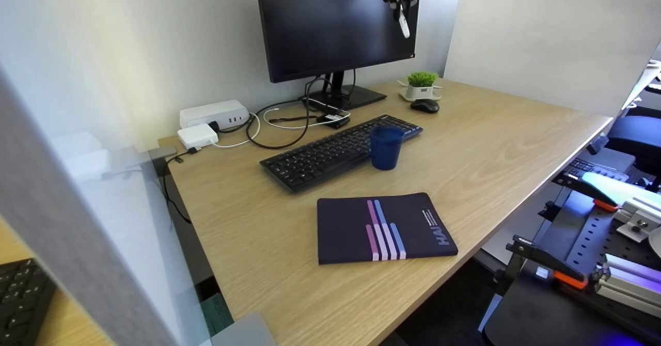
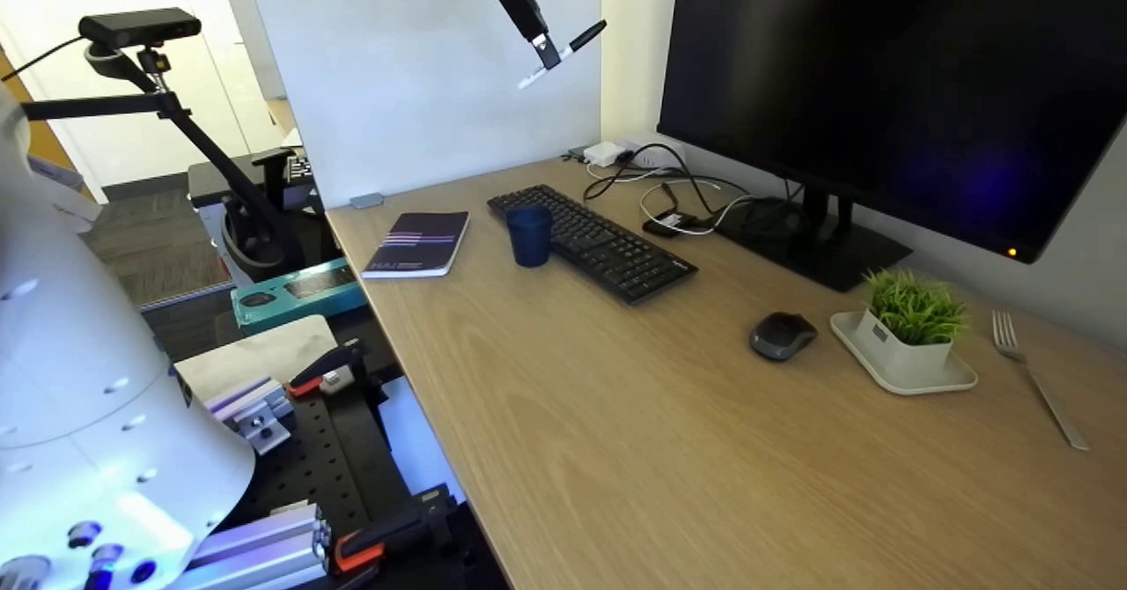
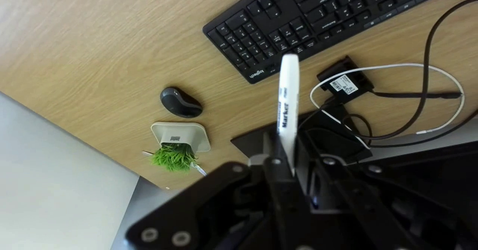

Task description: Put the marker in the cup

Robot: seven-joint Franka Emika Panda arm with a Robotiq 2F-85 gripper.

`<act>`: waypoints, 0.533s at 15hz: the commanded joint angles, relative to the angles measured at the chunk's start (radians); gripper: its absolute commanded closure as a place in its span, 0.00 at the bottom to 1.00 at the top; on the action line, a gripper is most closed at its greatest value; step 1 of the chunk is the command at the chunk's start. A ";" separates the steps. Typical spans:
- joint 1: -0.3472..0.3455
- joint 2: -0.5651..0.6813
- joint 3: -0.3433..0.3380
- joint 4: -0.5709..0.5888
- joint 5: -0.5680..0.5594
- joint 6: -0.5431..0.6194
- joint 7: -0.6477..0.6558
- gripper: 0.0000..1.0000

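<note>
The marker has a white body and a dark end that shows in an exterior view. My gripper is shut on the marker around its middle. It holds the marker tilted, high above the desk. In the wrist view the marker sticks out from between the fingertips, and its dark end is hidden. The dark blue cup stands upright on the desk against the keyboard's front side; it also shows in an exterior view. The gripper is well above the cup and apart from it. The cup is out of the wrist view.
A black keyboard lies behind the cup. A dark notebook lies near the desk's front edge. A mouse, a potted plant and a fork lie farther along. A monitor and cables stand by the wall.
</note>
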 commanded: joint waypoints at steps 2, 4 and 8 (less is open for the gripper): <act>0.029 0.059 0.007 0.045 -0.063 -0.045 0.087 0.97; 0.043 0.079 0.014 0.055 -0.120 -0.077 0.152 0.97; 0.085 0.117 0.011 0.053 -0.178 -0.124 0.225 0.97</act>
